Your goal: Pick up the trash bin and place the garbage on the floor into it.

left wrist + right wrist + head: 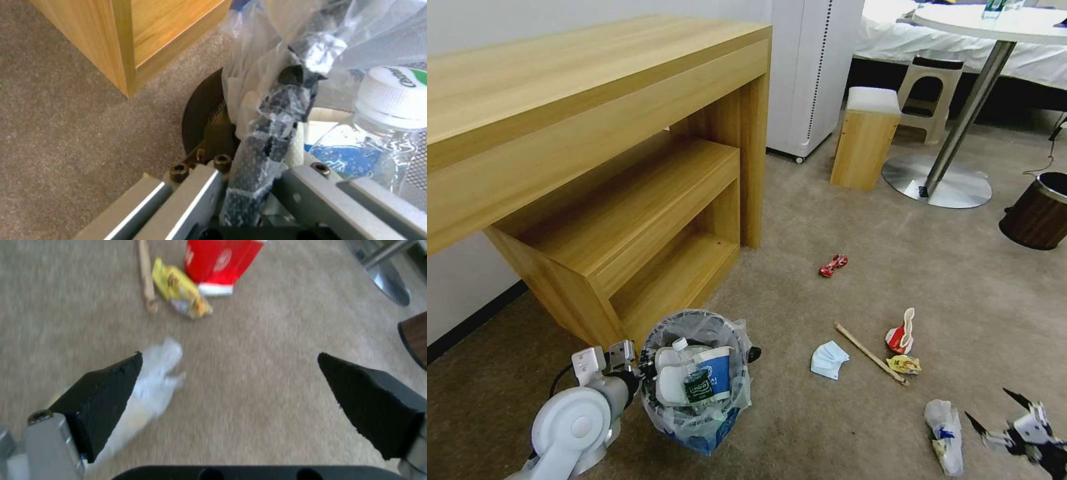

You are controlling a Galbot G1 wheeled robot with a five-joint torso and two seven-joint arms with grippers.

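The trash bin point(697, 390), a dark wire bin lined with a clear bag, stands on the beige floor point(800, 440) by the desk. It holds a plastic bottle point(686, 373) and a blue-white cup point(717, 370). My left gripper point(630, 365) is shut on its bag-covered rim point(276, 133). Garbage lies to the right: a red wrapper point(833, 265), wooden stick point(870, 353), red cup point(902, 335), yellow wrapper point(904, 364), folded face mask point(829, 360) and crumpled clear plastic point(944, 437). My right gripper point(987, 404) point(231, 380) hangs open just right of that plastic point(153, 383).
A wooden desk point(594, 133) with low shelves stands close behind the bin. Farther back are a wooden stool point(864, 137), a round table's metal base point(937, 183) and a brown wood-grain bin point(1037, 213) at the right edge.
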